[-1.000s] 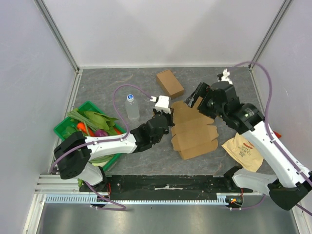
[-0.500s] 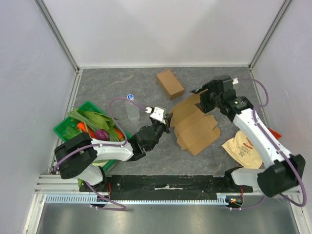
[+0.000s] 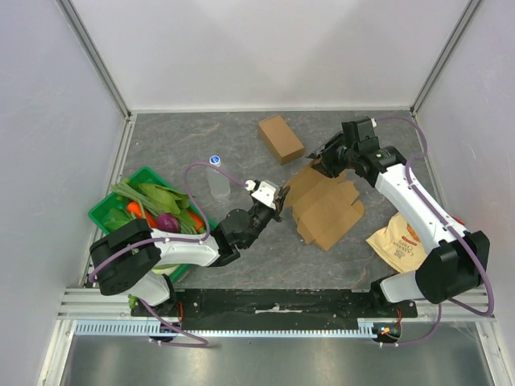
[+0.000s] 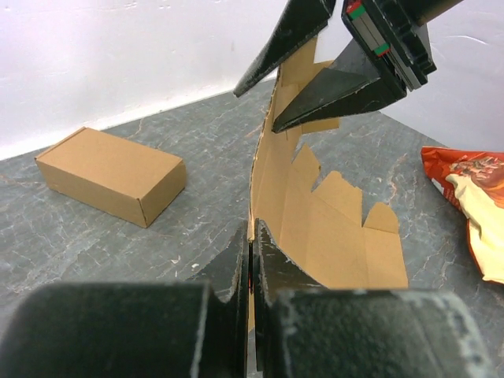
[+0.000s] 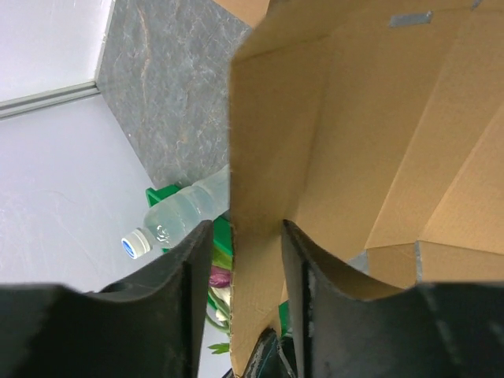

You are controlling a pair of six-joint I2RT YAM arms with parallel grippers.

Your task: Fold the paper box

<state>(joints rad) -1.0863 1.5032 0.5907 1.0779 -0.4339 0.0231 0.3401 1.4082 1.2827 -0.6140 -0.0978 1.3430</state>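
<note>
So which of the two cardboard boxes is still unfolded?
The flat blank pinched by the left hand; the other, behind it, is a closed box.

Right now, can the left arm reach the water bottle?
Probably, once it lets go: left gripper is shut on the unfolded paper box edge. The water bottle stands close beside that arm, no object between.

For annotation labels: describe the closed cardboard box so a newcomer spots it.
On the grey table, look toward the back wall, near centre. The closed cardboard box lies there, a solid brick, unlike the flat unfolded blank nearby.
</note>
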